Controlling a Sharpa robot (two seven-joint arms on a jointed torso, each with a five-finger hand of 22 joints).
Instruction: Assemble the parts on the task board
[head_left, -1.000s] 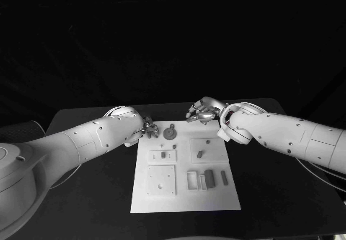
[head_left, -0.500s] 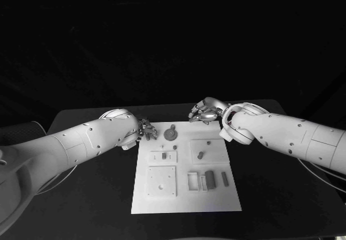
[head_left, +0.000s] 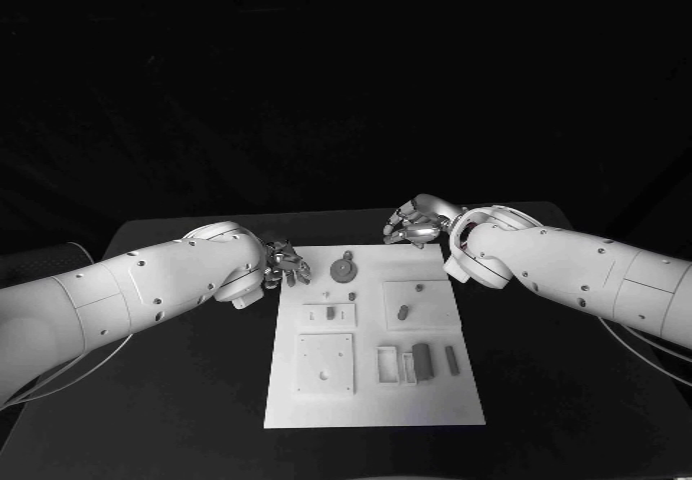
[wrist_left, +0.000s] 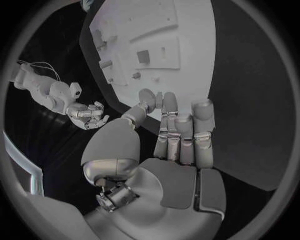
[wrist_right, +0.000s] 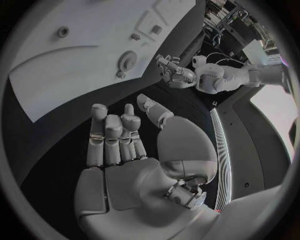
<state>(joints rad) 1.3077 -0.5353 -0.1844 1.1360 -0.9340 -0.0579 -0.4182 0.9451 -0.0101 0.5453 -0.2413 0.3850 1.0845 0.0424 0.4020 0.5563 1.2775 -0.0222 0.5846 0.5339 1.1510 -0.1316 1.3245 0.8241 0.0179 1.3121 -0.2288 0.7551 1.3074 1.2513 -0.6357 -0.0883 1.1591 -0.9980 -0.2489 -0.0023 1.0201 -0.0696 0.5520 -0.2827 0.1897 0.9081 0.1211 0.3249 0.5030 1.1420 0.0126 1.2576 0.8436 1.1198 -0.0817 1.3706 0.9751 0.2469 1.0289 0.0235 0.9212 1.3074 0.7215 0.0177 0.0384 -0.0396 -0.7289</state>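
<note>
The white task board (head_left: 433, 400) lies in the middle of the black table. A round grey disc (head_left: 343, 268) sits near its far edge, and small grey parts, among them a dark block (head_left: 420, 358) and a slim bar (head_left: 450, 358), lie in its recesses. My left hand (head_left: 284, 265) hovers just off the board's far left corner, fingers bent and holding a small grey part. My right hand (head_left: 414, 222) hangs beyond the board's far edge, empty, fingers curled and thumb apart (wrist_right: 125, 150). The right wrist view shows the board (wrist_right: 75, 45) and the disc (wrist_right: 127, 61).
Black table (head_left: 577, 400) surrounds the board on all sides. White raised plates (head_left: 325, 362) and an open frame (head_left: 385, 362) stand on the board's near half. Cables trail under the left arm (head_left: 87, 360).
My left hand has slid a little left and back from the board's corner, and its arm has swung outward. The right hand has edged slightly to the right.
</note>
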